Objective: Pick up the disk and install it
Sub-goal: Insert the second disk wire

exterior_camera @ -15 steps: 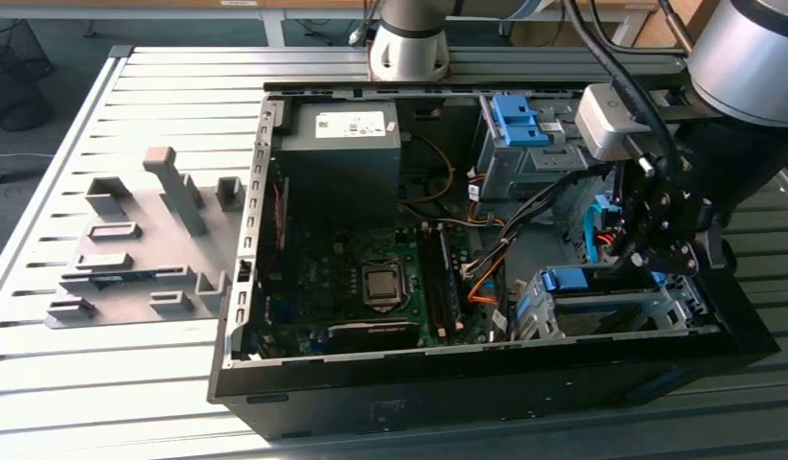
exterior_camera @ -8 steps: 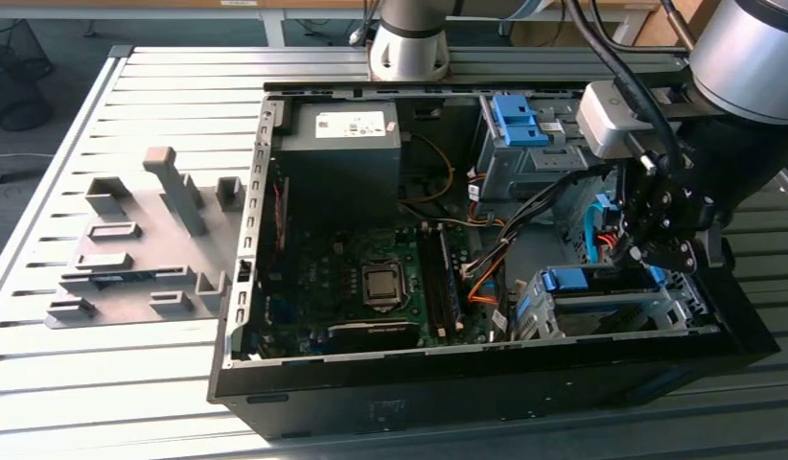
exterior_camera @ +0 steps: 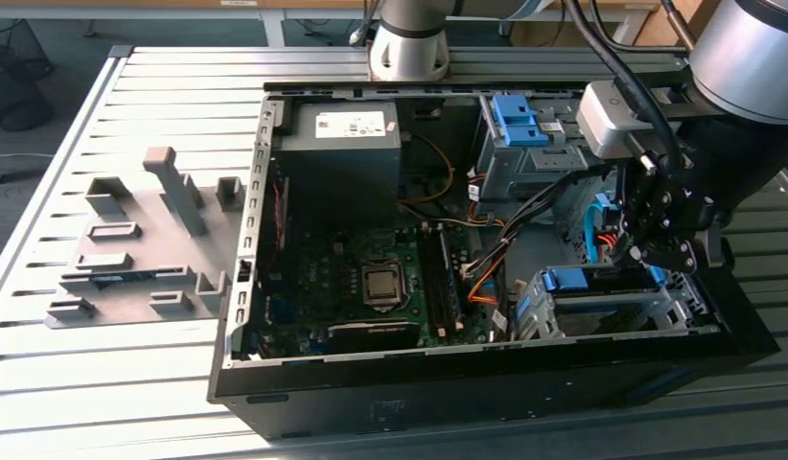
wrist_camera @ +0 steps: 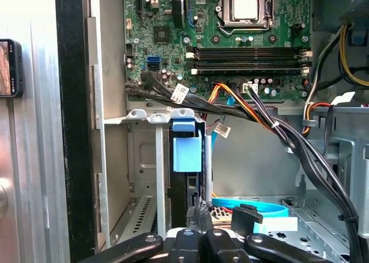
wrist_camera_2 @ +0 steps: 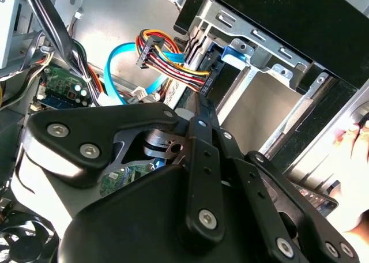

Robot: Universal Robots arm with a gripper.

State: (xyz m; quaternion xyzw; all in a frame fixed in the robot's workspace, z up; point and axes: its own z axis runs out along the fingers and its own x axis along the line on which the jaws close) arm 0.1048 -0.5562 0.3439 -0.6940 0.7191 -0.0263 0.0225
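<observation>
Gripper [exterior_camera: 662, 251] hangs inside the case above the grey bay [exterior_camera: 624, 311]. Fingers look pressed together, nothing visibly held. Disk [wrist_camera: 187, 150] sits in the bay just below, blue carrier showing. Likely rigid, weighty, shock-sensitive; grip the carrier edges.

The arm [exterior_camera: 753, 67] reaches down into the exterior view's right side — wrist bent downward, black gripper [exterior_camera: 659, 251] pointing down, fingers drawn together.
</observation>
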